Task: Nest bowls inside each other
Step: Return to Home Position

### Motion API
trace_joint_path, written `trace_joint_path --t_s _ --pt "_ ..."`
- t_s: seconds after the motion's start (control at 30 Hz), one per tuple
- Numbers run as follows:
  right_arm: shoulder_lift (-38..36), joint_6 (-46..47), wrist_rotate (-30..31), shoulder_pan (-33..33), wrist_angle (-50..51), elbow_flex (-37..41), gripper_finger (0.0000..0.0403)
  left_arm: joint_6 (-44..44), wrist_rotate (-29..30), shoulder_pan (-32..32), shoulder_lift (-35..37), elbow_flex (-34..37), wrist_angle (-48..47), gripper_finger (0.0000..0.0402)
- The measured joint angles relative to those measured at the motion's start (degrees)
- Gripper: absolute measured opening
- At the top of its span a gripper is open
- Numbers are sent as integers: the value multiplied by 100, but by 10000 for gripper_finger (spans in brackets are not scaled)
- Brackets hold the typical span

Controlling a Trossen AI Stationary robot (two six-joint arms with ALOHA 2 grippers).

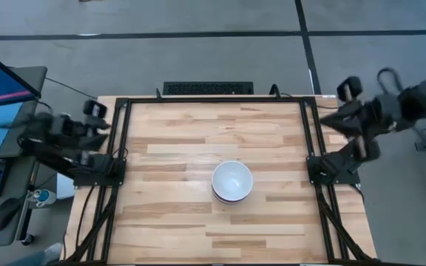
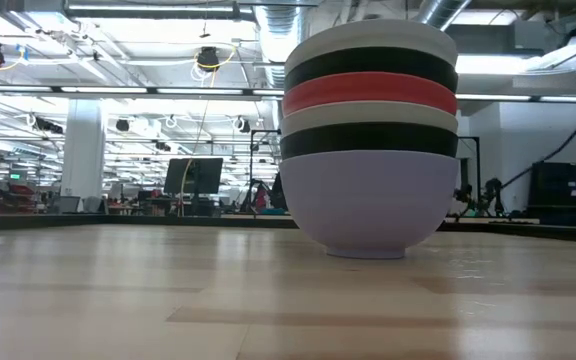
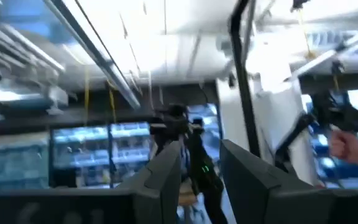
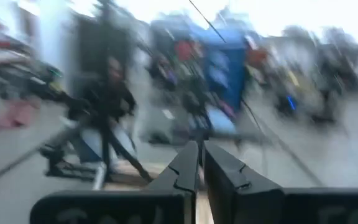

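Note:
All the bowls sit nested in one stack (image 1: 232,181) near the table's middle, its base on the wood. In the low view the stack (image 2: 370,140) reads from the bottom: pale blue, black, white, red, black, white. From above only the top white bowl shows. My left gripper (image 1: 103,125) (image 3: 201,146) is pulled back over the table's left edge, fingers open, pointing up into the room. My right gripper (image 1: 330,117) (image 4: 201,146) hangs over the right edge, fingers shut. Neither is near the stack.
Black frame rails (image 1: 121,148) run along the table's left, right and far sides. Bare wood (image 1: 176,222) lies all around the stack. A monitor (image 1: 2,81), keyboard and mouse stand off the table's left side. A person's hand (image 3: 347,146) shows far off in the room.

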State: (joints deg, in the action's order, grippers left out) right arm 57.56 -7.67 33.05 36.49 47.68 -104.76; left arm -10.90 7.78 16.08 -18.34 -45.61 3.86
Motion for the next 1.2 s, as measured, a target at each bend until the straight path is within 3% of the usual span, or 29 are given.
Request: trace_joint_path --t_s 0.17,0.3,0.37,0.47,0.57,0.8,0.93,1.07,1.2 --pt "-1131 -1833 -860 -27 -2637 2765 47 -1028 41 0 446 2022 2816 103" --pt "-2327 -2053 -789 -291 -4397 4751 47 -1768 9 -2 456 3357 4993 103" --pt "-2909 -2011 -995 -417 -5027 5577 47 -1609 -22 -4 453 3837 5924 103" --pt "-3686 -2277 -1862 -589 -5666 6619 47 -854 346 -37 519 4420 6777 103" --pt "-4377 -2512 -2503 -769 -6389 7472 47 -180 877 -166 603 4461 6117 103" --pt "-5400 -2195 -2694 -1244 -7414 9320 47 1704 698 -1007 610 4499 4816 103" --pt "-5547 -2224 -2671 -1682 -8841 10419 47 2586 143 -1853 613 4499 4242 103" --pt "-5528 -1842 -2673 -2229 -8588 10419 47 3443 -786 -2839 600 4499 3510 103" --pt "-5528 -1909 -2419 -2759 -8210 10414 47 4183 -1343 -3765 600 4501 2928 103"
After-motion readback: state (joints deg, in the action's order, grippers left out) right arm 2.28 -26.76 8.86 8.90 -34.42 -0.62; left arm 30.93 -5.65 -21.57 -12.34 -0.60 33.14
